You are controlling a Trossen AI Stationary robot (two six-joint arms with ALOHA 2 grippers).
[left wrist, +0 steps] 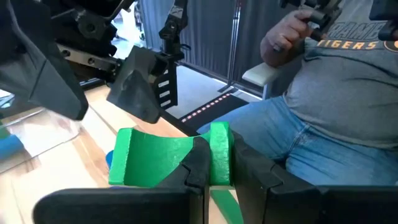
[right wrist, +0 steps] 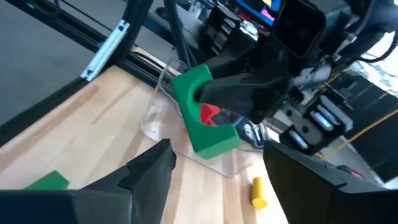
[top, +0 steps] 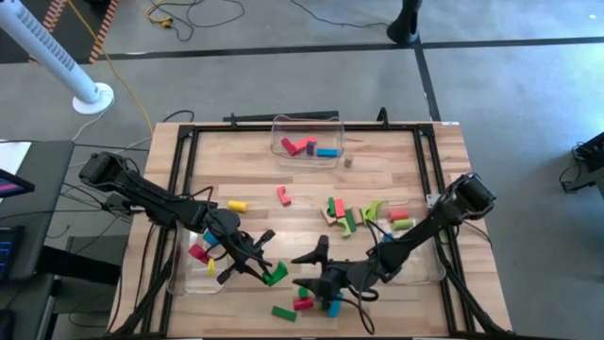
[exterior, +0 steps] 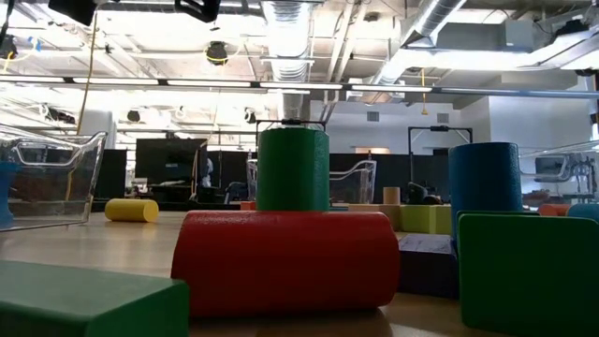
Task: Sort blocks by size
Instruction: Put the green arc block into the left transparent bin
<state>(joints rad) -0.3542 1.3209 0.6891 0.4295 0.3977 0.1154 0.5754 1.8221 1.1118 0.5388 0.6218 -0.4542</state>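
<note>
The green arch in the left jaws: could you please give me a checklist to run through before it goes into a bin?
1. Left gripper shut on the green arch: ok.
2. Arch lifted off the table: ok, by the right wrist view.
3. Right gripper open and empty: ok.
4. Right gripper apart from the arch: ok, but close in the high view.
5. Left bin has room: ok, few blocks inside.
6. Arch over that bin: not ok, it hangs just beside it.

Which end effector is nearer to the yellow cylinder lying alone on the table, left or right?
Left. The left end effector, shut on the green arch block, sits just diagonally from the yellow cylinder. The right end effector, open, is farther away, beyond the left one.
</note>
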